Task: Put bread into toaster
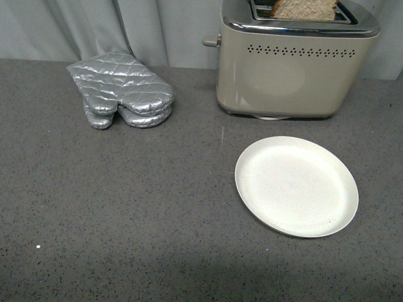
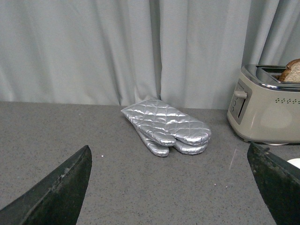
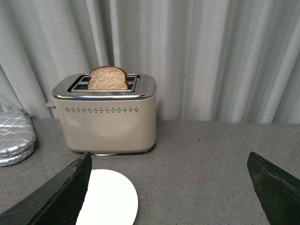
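No readable txt, labels, brands or nos. on anything in view.

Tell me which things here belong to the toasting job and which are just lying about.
Job:
- brown wholewheat bread slice, standing in a slot
- beige chrome-topped toaster

Lying about:
- silver quilted oven mitts
- round white plate, bare

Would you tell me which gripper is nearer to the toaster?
Right. The right gripper faces the toaster head-on across the plate; the left gripper faces the oven mitts, toaster off to its side.
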You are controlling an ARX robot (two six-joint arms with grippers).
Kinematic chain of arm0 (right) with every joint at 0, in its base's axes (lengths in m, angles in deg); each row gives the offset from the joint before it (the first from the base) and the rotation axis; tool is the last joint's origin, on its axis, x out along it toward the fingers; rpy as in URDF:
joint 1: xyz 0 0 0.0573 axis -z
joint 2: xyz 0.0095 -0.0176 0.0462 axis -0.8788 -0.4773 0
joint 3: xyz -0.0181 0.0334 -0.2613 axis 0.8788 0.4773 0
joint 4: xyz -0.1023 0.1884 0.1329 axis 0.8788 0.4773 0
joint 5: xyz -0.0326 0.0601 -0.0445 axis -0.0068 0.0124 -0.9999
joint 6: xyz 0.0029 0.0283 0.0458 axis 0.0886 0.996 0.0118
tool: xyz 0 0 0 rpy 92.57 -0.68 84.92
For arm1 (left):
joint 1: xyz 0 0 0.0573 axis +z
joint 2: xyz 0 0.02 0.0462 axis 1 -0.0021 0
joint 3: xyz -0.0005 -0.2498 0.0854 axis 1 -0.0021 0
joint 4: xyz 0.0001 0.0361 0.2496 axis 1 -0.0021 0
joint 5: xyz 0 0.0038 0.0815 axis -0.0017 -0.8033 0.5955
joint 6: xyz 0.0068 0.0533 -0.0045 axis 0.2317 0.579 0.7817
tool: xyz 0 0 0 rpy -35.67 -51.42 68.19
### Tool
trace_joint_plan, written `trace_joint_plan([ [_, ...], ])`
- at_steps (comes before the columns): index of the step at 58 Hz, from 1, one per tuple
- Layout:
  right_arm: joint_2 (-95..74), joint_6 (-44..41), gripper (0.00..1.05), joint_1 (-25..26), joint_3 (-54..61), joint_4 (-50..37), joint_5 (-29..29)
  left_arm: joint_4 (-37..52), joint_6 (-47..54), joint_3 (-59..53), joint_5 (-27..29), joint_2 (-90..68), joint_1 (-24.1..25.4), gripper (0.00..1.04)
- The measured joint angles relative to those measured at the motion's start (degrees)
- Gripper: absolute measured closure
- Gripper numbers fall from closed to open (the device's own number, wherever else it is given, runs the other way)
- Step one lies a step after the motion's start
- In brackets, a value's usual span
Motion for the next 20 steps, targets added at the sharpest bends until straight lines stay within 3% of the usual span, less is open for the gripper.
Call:
trace_joint_plan([
  [20, 0.0, 0.0, 0.10, 0.0, 0.0, 0.0, 0.0, 0.0, 0.0, 0.0, 0.0, 0.0, 0.0, 0.07],
])
